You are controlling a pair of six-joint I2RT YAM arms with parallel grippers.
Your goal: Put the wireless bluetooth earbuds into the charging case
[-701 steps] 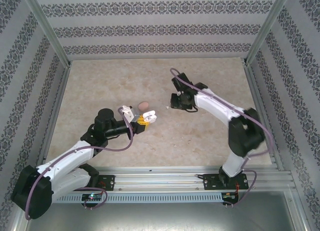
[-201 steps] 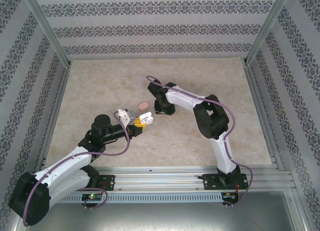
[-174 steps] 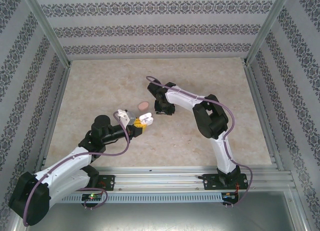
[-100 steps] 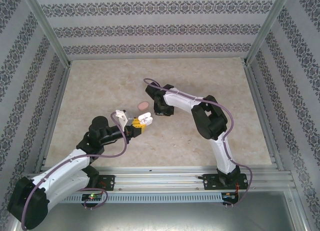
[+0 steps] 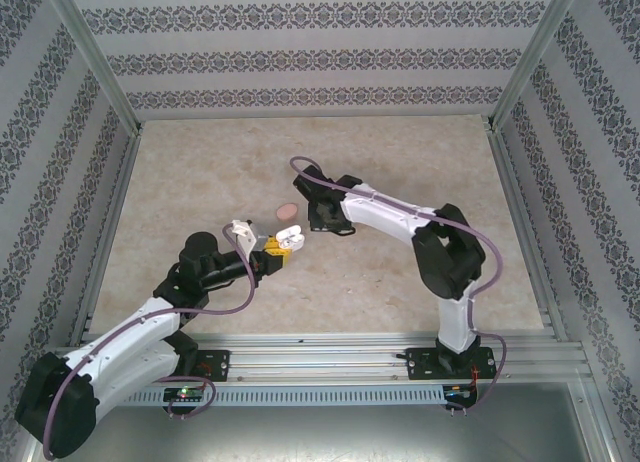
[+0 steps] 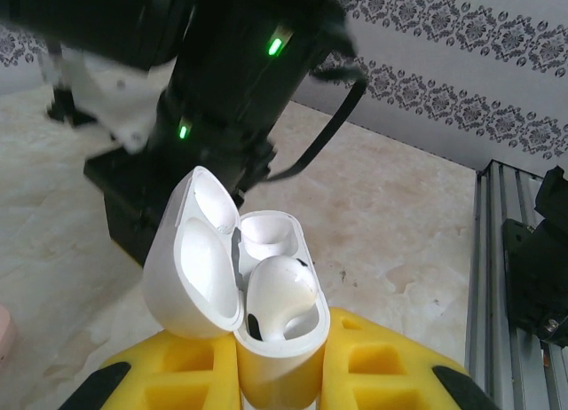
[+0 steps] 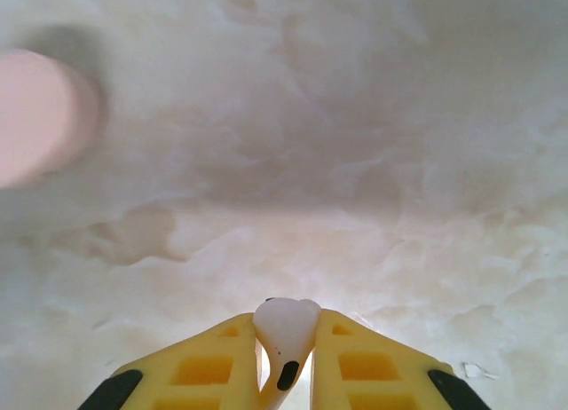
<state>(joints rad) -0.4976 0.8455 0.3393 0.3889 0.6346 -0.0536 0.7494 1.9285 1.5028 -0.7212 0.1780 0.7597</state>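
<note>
My left gripper (image 6: 277, 343) is shut on the white charging case (image 6: 282, 339), whose lid (image 6: 197, 261) stands open to the left. One whitish earbud (image 6: 280, 293) sits in the near slot, and the far slot (image 6: 266, 235) is bare. My right gripper (image 7: 286, 328) is shut on a second whitish earbud (image 7: 286, 326), stem down, above the bare table. From the top, the right gripper (image 5: 322, 220) hovers just right of the held case (image 5: 288, 240), a small gap apart. The pale pink earbuds are hidden.
A closed pink case (image 5: 289, 211) lies on the marble table (image 5: 400, 282) just behind the white case, blurred at the left in the right wrist view (image 7: 35, 113). The right arm's black wrist (image 6: 222, 90) looms close behind the open case. Metal rails edge the table.
The right gripper came left from the table's middle to the case and stays beside it while its elbow swings right. The left gripper drew the case slightly nearer.
</note>
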